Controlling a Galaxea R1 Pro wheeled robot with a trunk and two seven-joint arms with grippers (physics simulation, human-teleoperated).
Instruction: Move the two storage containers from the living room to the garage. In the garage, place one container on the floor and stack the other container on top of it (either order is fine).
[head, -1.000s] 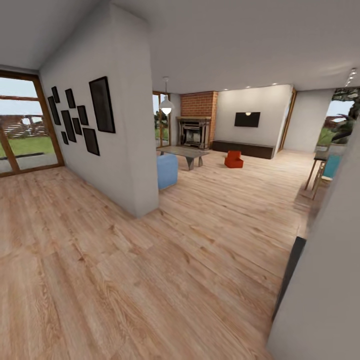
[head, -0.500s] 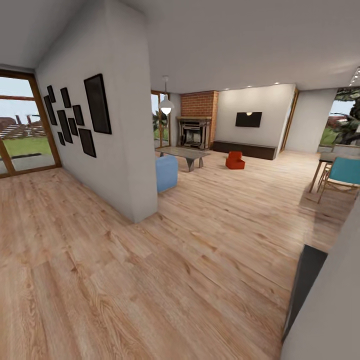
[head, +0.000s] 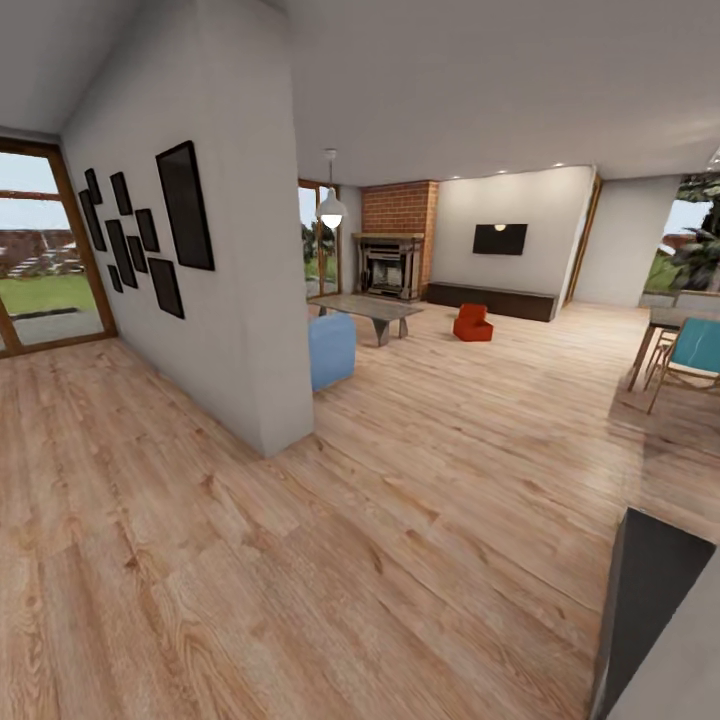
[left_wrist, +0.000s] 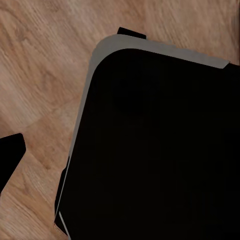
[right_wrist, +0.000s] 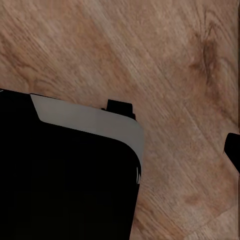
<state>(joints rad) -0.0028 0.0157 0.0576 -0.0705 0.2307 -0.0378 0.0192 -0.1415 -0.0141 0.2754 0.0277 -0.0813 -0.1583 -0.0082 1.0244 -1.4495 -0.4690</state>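
Two orange-red storage containers (head: 472, 323) resting on the light wood-plank floor (head: 380, 520) of the living room, far off in the head view; seemingly stacked or pressed close together, too small to separate. Just in front of the long dark low bench (head: 488, 300), to the right of the low grey coffee table (head: 366, 309). Above the bench, a black wall TV (head: 499, 239) on the white end wall. Beside the bench, toward the glass doors, a red brick fireplace (head: 397, 252) with a dark firebox. Near the fireplace, a white pendant lamp (head: 332, 210) hanging from the ceiling over the coffee table. On the near side of the coffee table, a pale blue cube-shaped seat (head: 331, 349), standing close to the end of a white partition wall (head: 245, 250). On that partition, a cluster of black picture frames (head: 145, 235). Beyond the partition, away from the containers, wood-framed glass doors (head: 45, 250) opening on grass. Well apart from the containers on the other side, a teal chair (head: 692, 350) at a wooden table, with greenery behind a window. In the nearest corner of the head view, a dark panel (head: 645, 600) against a pale wall edge. In both wrist views, wood planks below a large black rounded body with a grey rim (left_wrist: 150, 150) (right_wrist: 65, 175). Jaw state of the left and right grippers: cannot be told from these views.
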